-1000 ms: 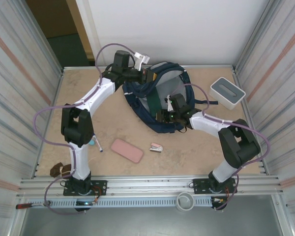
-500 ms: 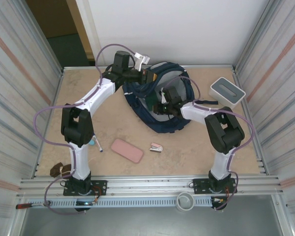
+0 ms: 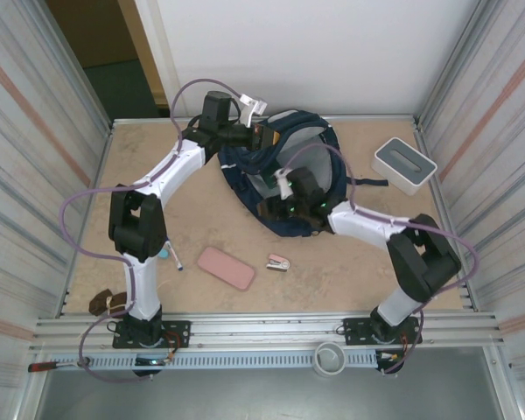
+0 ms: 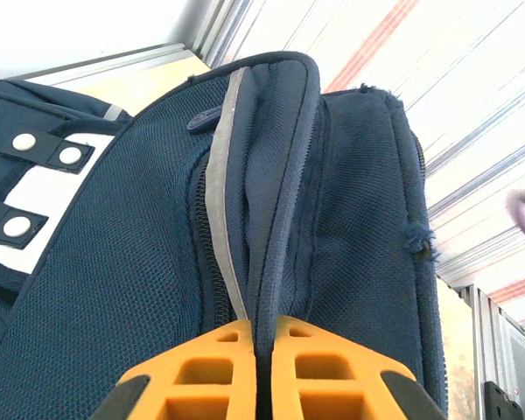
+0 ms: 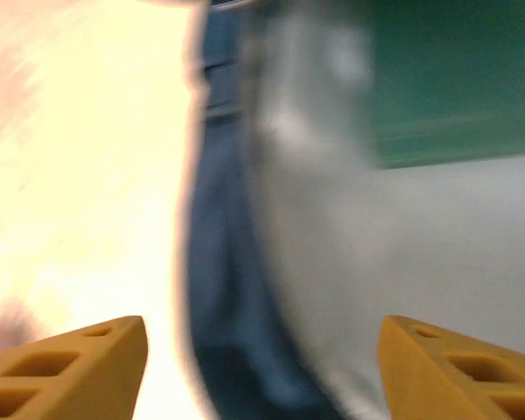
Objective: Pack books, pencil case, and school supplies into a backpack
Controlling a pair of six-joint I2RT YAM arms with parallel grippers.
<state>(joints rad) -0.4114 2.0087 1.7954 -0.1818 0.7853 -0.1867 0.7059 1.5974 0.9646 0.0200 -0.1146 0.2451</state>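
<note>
Navy backpack (image 3: 284, 226) open, blurred green item (image 5: 455, 79) seen inside; pinched at rim by left gripper (image 4: 262, 331); right gripper (image 5: 262, 337) spread wide, nothing held.

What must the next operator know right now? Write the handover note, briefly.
Left gripper: shut on the rim of the large navy-blue fabric backpack, holding its mouth open.
Right gripper: open, empty, over the backpack's mouth.
On the table, near the arms: flat pink rounded pencil case, small pink-and-silver stapler, slim white pen with blue cap.
Done: none of those three is packed; whether the books are inside I cannot tell.
Left: pack the pencil case, stapler and pen.
</note>
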